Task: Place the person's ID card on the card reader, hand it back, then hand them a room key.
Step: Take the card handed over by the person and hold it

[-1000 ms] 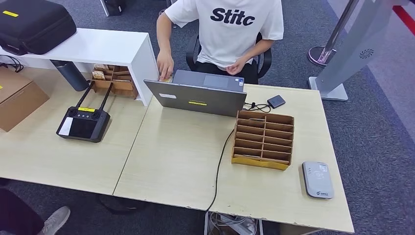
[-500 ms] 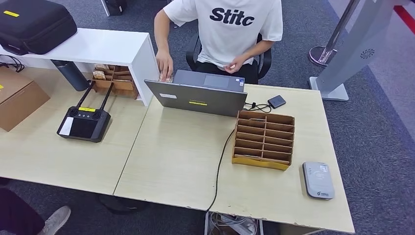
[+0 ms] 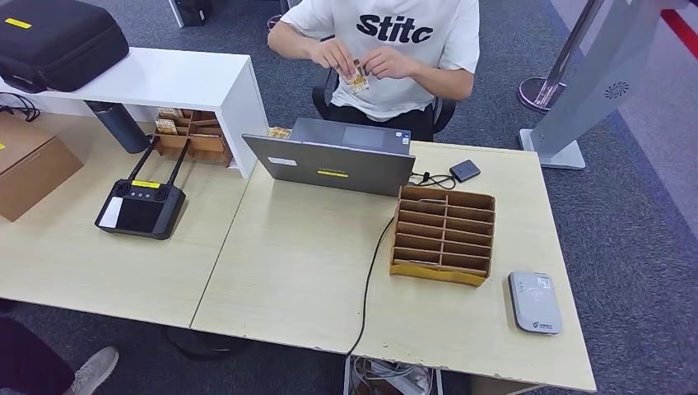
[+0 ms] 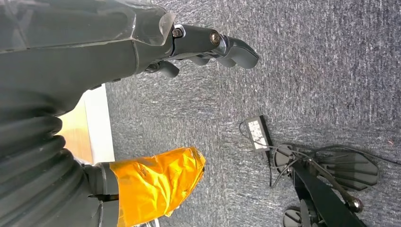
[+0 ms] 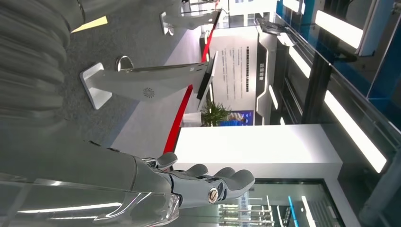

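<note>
Hands (image 4: 208, 45) (image 5: 208, 182) are empty, fingers (image 5: 236, 178) loosely extended

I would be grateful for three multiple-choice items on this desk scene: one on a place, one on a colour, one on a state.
1. Where does the card reader lie?
A. On the white shelf
B. On the desk beside the cardboard organiser, on the robot's right
C. On the laptop

2. What colour is the person's shirt?
A. White with dark lettering
B. Red
C. Plain black

3. What is the card doing?
A. Lying on the reader
B. Standing in an organiser slot
C. Held in the person's hands at chest height

Answers:
1. B: the grey reader sits on the desk next to the organiser.
2. A: the shirt is white with dark print.
3. C: both hands hold the small card in front of the shirt, and the reader's top is bare.
</note>
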